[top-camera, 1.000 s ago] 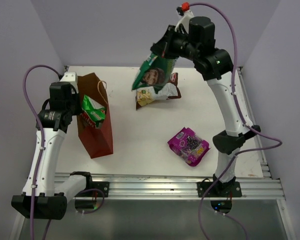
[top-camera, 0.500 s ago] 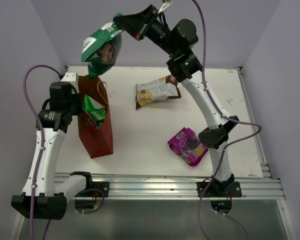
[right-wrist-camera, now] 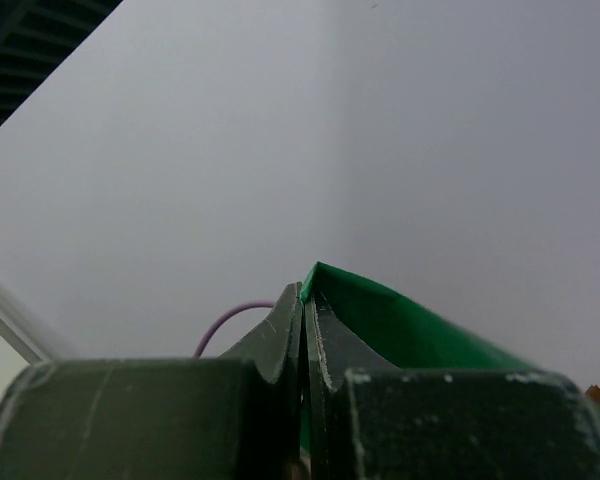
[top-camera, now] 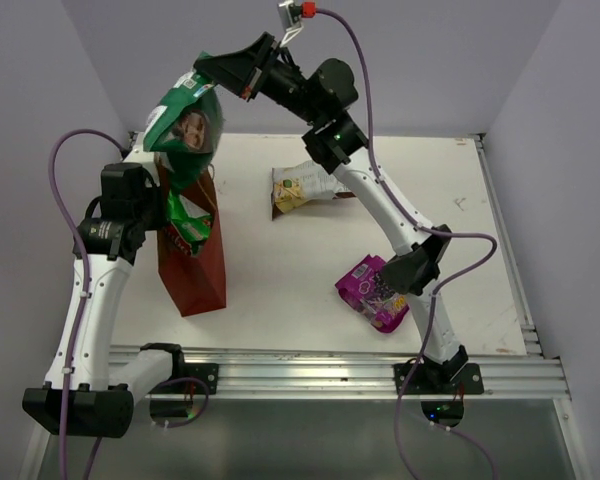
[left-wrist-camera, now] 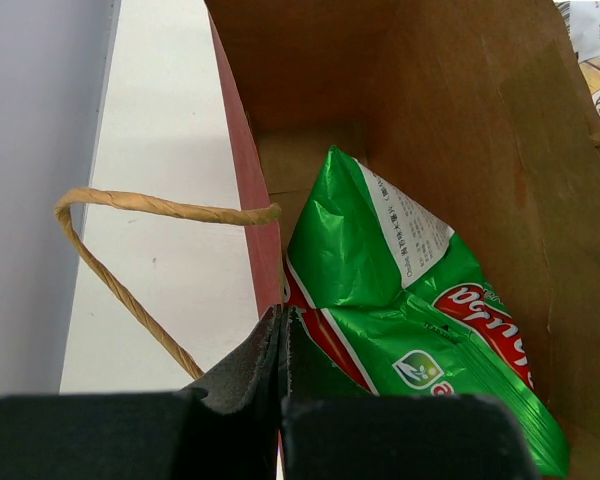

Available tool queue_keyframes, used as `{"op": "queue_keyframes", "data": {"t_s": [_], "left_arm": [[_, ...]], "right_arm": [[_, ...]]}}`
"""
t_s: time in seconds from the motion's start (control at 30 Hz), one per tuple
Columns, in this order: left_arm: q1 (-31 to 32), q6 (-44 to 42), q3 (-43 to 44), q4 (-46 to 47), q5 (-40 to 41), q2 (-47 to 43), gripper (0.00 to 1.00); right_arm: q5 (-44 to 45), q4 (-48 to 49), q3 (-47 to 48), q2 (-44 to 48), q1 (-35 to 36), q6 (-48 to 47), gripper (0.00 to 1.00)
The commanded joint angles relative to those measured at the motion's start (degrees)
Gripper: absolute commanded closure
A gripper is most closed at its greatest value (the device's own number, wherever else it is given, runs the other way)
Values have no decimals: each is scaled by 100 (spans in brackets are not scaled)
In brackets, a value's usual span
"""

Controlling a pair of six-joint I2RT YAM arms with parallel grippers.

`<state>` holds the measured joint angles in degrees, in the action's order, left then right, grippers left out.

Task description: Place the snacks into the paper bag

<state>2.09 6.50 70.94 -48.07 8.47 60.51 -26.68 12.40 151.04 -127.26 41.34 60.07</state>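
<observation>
Top external shows our right tool (top-camera: 204, 72) clamped on the top edge of the dark green bag (top-camera: 183, 125). It hangs lengthwise toward 7 o'clock, its lower end just over the paper bag (top-camera: 192, 270) mouth. Our left tool (left-wrist-camera: 283, 345) pinches that bag's rim.

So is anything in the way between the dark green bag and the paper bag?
Nothing visible. The dark green bag hangs from the right gripper above the open paper bag. The left gripper pinches its rim, and the bright green bag lies inside, leaving room.
</observation>
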Motion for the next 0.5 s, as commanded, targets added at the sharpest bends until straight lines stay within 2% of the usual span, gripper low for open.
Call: {"op": "queue_keyframes", "data": {"t_s": [0.0,0.23,0.33,0.47], "left_arm": [[64,70,87,123,-144,-83,100],[64,62,105,149,-144,-31,100],[64,53,78,158,-118,-39,100],[64,27,43,176,-91,-57,100]], "right_arm": [[22,543,162,114,14,92,100],[-197,719,75,-167,181,495,100],[-688,947,-460,-386,286,830,100],[-1269,888,-419,-913,480,937,100]]}}
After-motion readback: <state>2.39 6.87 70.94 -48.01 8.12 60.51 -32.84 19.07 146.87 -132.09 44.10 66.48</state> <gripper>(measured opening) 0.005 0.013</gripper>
